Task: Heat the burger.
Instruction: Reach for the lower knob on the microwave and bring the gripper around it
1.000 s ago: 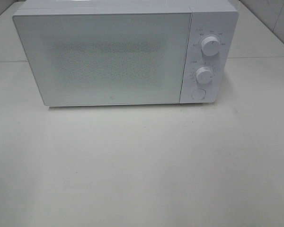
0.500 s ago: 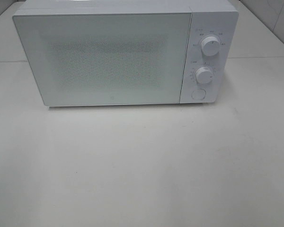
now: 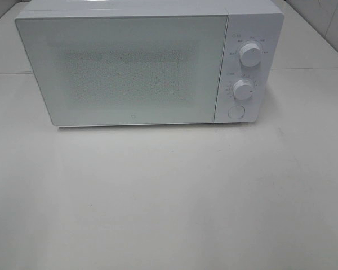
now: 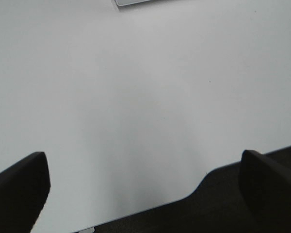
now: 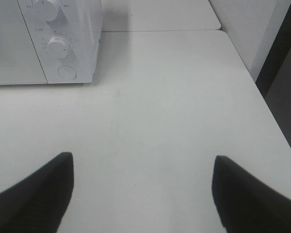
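From above, the microwave [image 3: 135, 67] sits shut on the table [image 3: 169, 197]; the burger is nowhere in sight, perhaps behind its door

On its wrist view the left claw [image 4: 143, 187] gapes wide, empty

So does the right claw [image 5: 141, 189], near the lower dial [image 5: 58, 46]; turning that unchecked might run the oven empty
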You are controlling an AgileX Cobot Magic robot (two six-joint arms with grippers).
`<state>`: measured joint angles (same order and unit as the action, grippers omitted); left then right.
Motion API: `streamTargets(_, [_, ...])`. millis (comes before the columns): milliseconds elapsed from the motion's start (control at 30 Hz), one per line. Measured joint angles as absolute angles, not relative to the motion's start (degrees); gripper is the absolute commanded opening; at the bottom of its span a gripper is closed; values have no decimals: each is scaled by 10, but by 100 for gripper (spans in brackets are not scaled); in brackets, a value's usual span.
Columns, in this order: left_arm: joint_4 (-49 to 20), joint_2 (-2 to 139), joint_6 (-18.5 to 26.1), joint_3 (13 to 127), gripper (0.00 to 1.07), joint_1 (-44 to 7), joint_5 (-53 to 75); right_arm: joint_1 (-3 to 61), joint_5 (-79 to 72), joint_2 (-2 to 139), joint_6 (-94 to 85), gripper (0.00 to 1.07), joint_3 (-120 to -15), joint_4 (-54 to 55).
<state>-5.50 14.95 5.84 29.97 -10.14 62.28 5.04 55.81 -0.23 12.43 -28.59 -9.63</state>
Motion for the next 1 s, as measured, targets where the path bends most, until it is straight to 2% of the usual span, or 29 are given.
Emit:
streamTargets(67, [-55, 112, 58, 300, 98, -54, 622, 50, 558, -2, 124, 76, -286, -96])
streamTargets(100, [-55, 112, 58, 300, 98, -54, 622, 50, 558, -2, 124, 76, -286, -96])
streamTargets(133, [-55, 81, 58, 300, 98, -22, 622, 50, 558, -2, 124, 76, -286, -96])
streamTargets(233, [-55, 26, 58, 300, 98, 4, 622, 50, 558, -2, 124, 76, -286, -96])
streamTargets(1000, [-55, -3, 58, 296, 98, 9, 622, 50, 524, -1, 125, 76, -290, -106])
